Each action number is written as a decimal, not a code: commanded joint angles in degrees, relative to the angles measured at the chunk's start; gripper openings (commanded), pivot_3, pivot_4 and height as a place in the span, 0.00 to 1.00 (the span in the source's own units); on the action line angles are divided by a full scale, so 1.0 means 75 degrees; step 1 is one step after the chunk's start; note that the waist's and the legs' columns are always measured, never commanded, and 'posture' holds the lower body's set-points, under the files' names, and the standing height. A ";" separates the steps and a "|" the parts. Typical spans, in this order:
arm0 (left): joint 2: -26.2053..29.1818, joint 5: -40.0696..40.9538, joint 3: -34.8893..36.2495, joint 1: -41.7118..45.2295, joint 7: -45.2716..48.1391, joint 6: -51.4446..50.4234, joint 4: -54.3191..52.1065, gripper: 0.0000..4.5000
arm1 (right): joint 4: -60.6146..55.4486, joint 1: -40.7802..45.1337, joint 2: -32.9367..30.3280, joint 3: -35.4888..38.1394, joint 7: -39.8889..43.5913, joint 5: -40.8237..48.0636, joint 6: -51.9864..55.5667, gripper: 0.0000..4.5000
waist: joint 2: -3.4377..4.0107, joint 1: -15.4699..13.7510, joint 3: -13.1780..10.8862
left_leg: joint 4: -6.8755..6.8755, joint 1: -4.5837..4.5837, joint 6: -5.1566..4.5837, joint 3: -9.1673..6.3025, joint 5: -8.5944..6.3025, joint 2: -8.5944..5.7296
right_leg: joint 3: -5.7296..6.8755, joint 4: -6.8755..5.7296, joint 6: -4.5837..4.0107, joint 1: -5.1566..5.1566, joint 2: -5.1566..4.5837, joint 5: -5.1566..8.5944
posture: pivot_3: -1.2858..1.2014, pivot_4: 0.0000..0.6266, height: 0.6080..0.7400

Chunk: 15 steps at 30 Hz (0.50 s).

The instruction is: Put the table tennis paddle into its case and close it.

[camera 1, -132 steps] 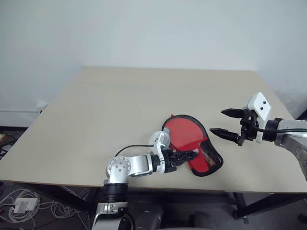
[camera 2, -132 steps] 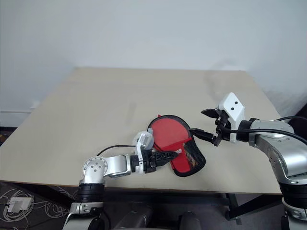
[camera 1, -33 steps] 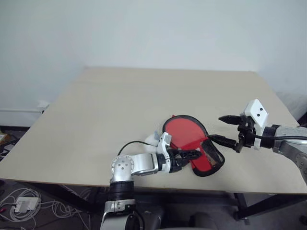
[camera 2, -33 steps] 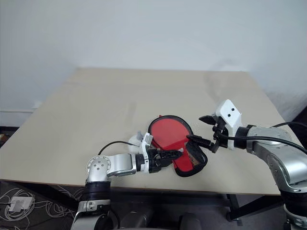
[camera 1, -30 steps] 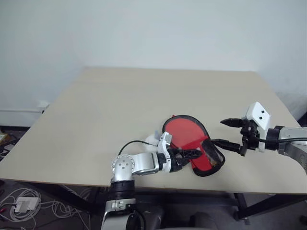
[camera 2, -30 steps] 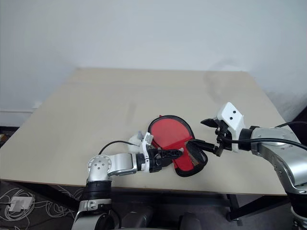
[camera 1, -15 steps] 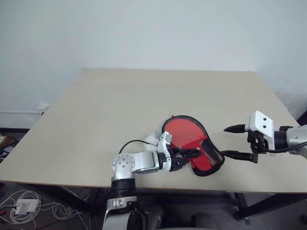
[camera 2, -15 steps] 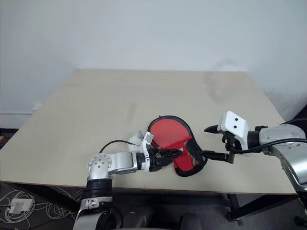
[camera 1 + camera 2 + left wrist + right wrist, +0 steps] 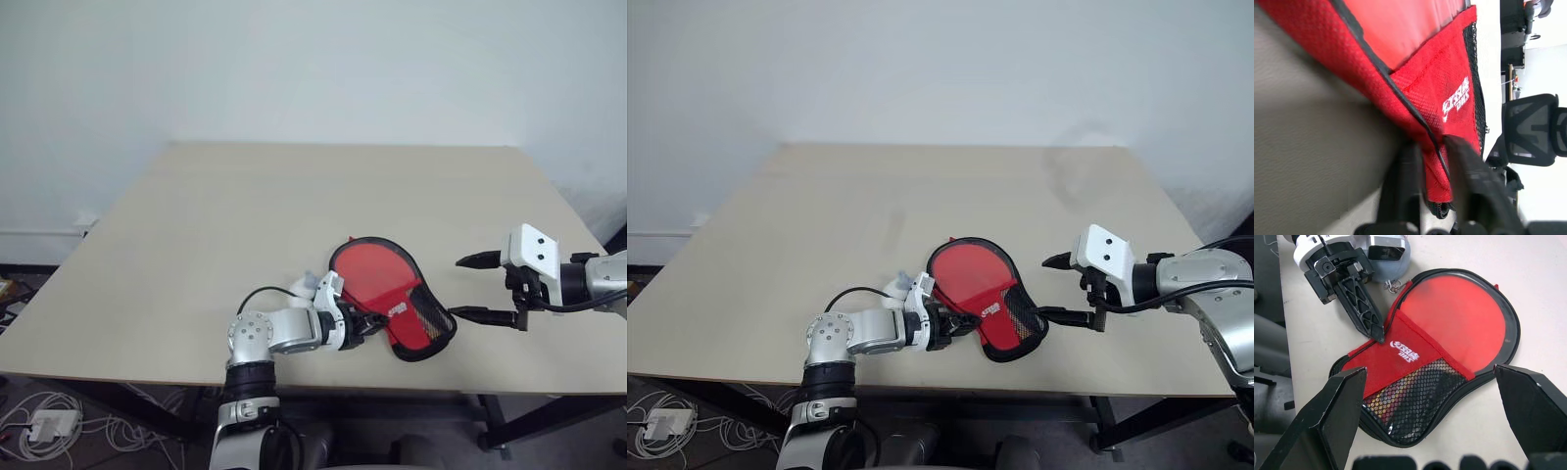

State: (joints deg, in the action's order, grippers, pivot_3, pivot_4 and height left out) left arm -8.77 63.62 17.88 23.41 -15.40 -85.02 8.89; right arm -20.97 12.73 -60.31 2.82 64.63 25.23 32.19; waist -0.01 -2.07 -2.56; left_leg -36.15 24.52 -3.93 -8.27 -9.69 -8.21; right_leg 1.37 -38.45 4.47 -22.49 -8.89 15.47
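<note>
Left gripper [image 9: 1374,330]: I find its two black fingers pinched together on the case's red fabric edge, beside the white logo.
Right gripper [image 9: 472,289]: I see it spread wide, holding nothing, hovering just off the case's mesh end.
Case [image 9: 416,323]: lies flat on the table [image 9: 245,215] between both grippers, red side up.
Table tennis paddle [image 9: 1459,318]: red face exposed inside the case's round end; through the mesh [image 9: 1410,399] I can make out the handle.
Zip: cannot tell.
</note>
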 commanded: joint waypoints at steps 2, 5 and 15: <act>0.0273 -0.0535 0.0208 -0.0171 0.0041 -0.0127 0.0639 0.00 | -0.0225 0.0199 -0.0024 0.0136 -0.0028 0.0037 -0.0023 1.00 | 0.0001 0.0003 0.0001 | 0.0000 0.0001 0.0000 0.0001 0.0000 0.0003 | 0.0005 0.0000 0.0001 0.0000 0.0000 -0.0001 | 0.52 0.00 0.75; 0.0389 -0.0591 0.0094 -0.0083 0.0310 -0.0177 0.0652 0.00 | -0.0245 0.0215 0.0016 0.0126 -0.0064 0.0040 -0.0004 1.00 | 0.0002 0.0022 0.0001 | 0.0000 0.0001 0.0000 0.0004 0.0000 0.0008 | 0.0010 0.0002 0.0001 0.0000 -0.0002 0.0000 | 0.52 0.00 0.75; 0.1022 -0.0243 -0.0063 -0.0059 0.1035 -0.0993 0.0086 0.00 | -0.0214 0.0298 0.0141 -0.0013 -0.0136 0.0001 -0.0037 1.00 | 0.0003 0.0082 0.0002 | 0.0013 0.0007 0.0002 0.0001 -0.0002 0.0010 | 0.0007 0.0004 0.0001 -0.0010 0.0004 0.0000 | 0.52 0.00 0.75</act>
State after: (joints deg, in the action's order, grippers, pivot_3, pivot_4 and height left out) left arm -2.83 61.99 17.23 24.82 -7.52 -91.28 8.39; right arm -21.86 13.38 -59.42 1.88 63.90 25.23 32.36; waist 0.02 -1.45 -2.55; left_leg -36.03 24.57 -3.90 -8.26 -9.71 -8.13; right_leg 1.40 -38.40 4.48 -22.57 -8.85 15.47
